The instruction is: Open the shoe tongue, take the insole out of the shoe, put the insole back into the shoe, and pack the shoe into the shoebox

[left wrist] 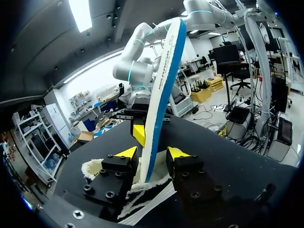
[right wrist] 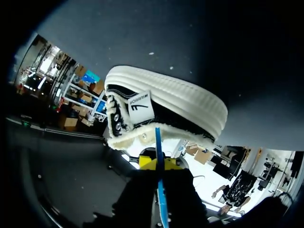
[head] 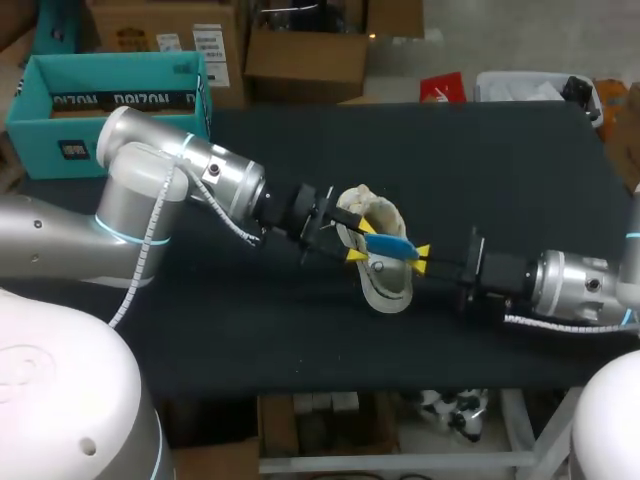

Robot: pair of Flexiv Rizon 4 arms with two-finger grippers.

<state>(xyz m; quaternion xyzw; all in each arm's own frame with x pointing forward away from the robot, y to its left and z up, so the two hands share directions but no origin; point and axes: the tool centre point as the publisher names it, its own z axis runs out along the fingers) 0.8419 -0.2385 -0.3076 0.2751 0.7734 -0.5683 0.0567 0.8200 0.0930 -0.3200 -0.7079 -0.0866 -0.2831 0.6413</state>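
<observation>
1. The blue insole [head: 388, 245] stands up above the shoe [head: 390, 292], its lower end in view.
2. The right gripper [right wrist: 159, 164] is clamped on the insole beside the shoe.
3. The left gripper [left wrist: 152, 153] straddles the insole above the shoe with its fingers apart; whether they touch it is unclear.
4. The shoebox [head: 110, 100] sits well away from the shoe.

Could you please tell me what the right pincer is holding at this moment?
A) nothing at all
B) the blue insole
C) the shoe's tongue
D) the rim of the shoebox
B: the right pincer is closed on one side edge of the blue insole, gripping it from both sides, and the other edge reaches over the shoe.
</observation>
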